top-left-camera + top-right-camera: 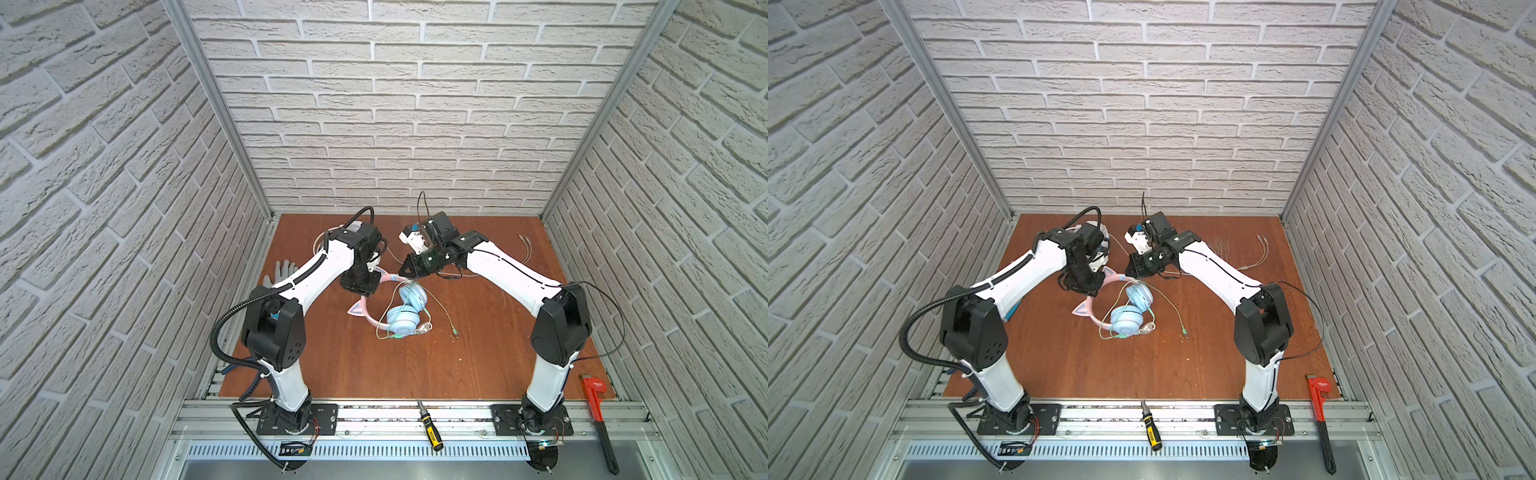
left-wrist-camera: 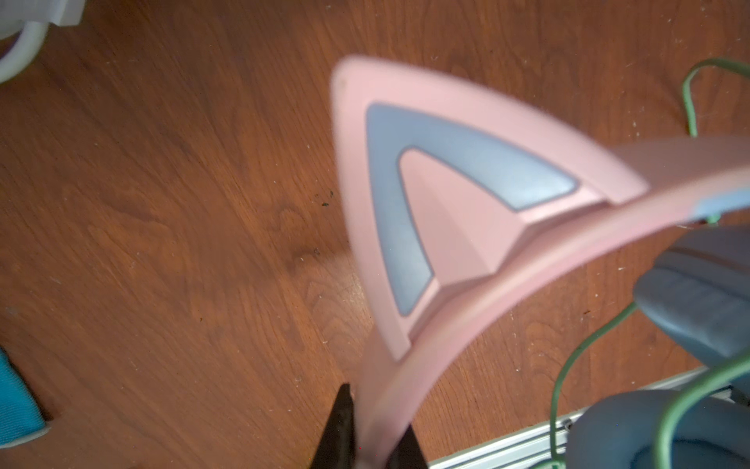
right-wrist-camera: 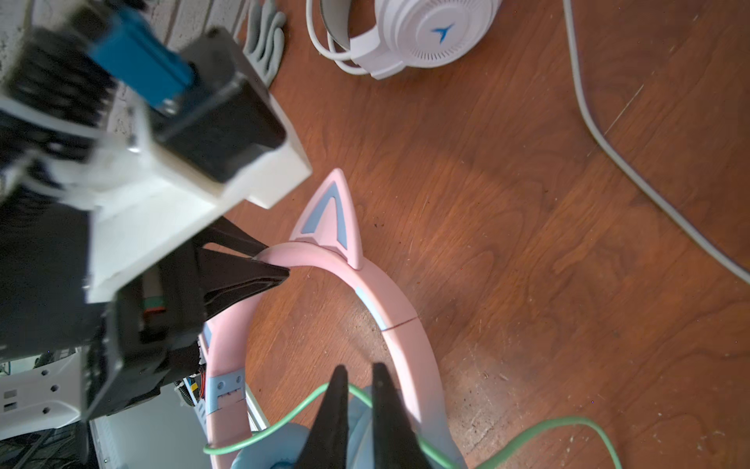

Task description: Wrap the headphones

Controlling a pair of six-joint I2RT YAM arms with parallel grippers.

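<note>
Wooden table (image 1: 374, 365) seen from above, enclosed by white brick-patterned walls (image 1: 374, 104). At far left a grey glove (image 1: 282, 272) lies flat on the wood. Just right of it, at the back of the table and mostly hidden under the left arm (image 1: 307, 274) in both top views, are the white headphones (image 3: 430, 32) (the right wrist view shows one round cup with a blue mark lying on the table, white cord looped beside it, and a pale cable (image 3: 617, 158) running across the wood nearby).

Next comes the left gripper (image 3: 276, 260), its black jaws clenched on the band (image 3: 389, 300) of the pink headphones (image 1: 402, 322), just beside a cat ear (image 2: 446, 195). That pair sits near the middle of the table, with its two light-blue cups (image 1: 1126, 320) resting together on the wood. A green cable (image 3: 568, 420) loops around the cups and trails off to the right, ending on bare wood.

The right gripper (image 3: 360, 367) points at the cups from the back right. Its jaws stand a little apart, and the green cable crosses the narrow gap between them; whether it touches them I cannot tell.

On the near rail (image 1: 374, 419) lies a black-and-yellow screwdriver (image 1: 430, 428). At far right, a red wrench (image 1: 598, 419) rests across the rail.
</note>
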